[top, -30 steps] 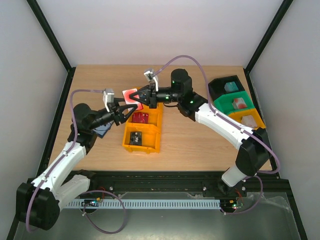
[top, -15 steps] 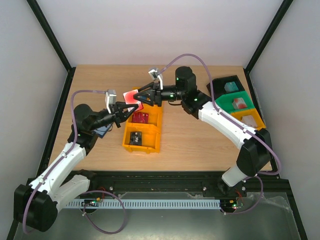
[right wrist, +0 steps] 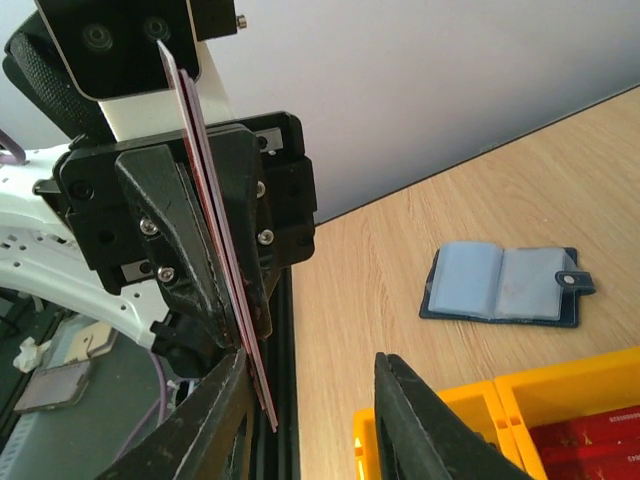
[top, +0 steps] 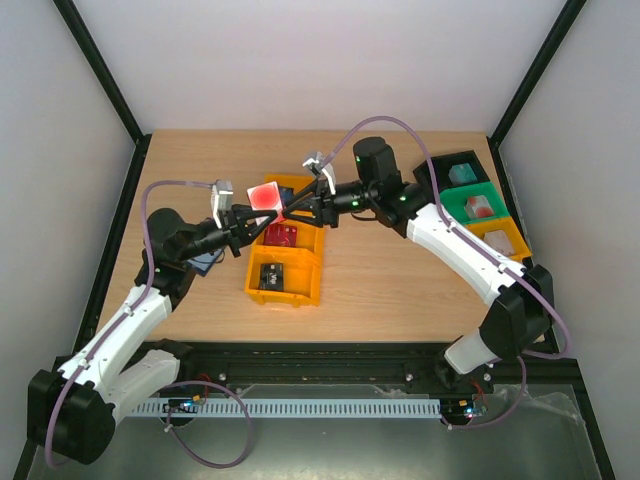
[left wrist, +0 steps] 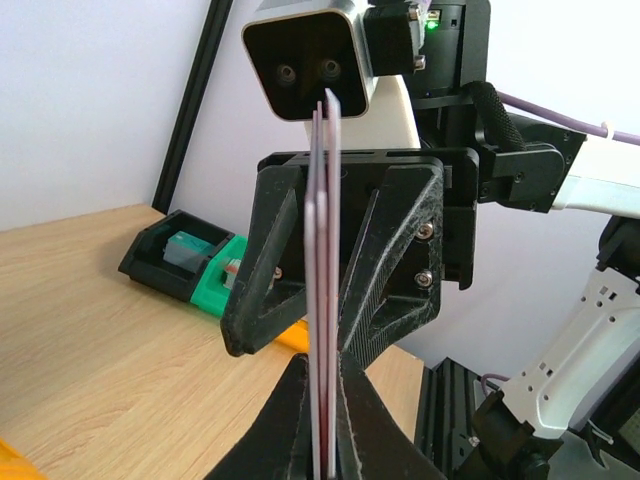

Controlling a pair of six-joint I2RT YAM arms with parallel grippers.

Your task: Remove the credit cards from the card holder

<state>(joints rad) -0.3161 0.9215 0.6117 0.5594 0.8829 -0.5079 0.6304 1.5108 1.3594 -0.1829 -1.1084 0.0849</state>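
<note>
A thin stack of red credit cards (top: pixel 265 194) is held up in the air above the yellow bin, and my left gripper (top: pixel 257 213) is shut on its lower edge. In the left wrist view the credit cards (left wrist: pixel 325 250) stand edge-on between the left gripper's (left wrist: pixel 326 405) closed fingers. My right gripper (top: pixel 290 208) faces them from the right, open. In its wrist view the right gripper (right wrist: pixel 312 360) has the credit cards' (right wrist: pixel 213 250) tip just inside its left finger (right wrist: pixel 225 410). The card holder (right wrist: pixel 505 285) lies open and flat on the table, partly hidden under my left arm in the top view (top: pixel 205 262).
The yellow three-compartment bin (top: pixel 302 292) below the grippers holds red cards (top: pixel 281 236) in its middle part and a dark card (top: pixel 270 275) in its near part. Black (top: pixel 440 170), green (top: pixel 452 212) and yellow (top: pixel 512 246) trays stand at the right edge.
The cards passed from the right gripper to the left: the left gripper shut on them, the right gripper opened and drew back a little to the right.
</note>
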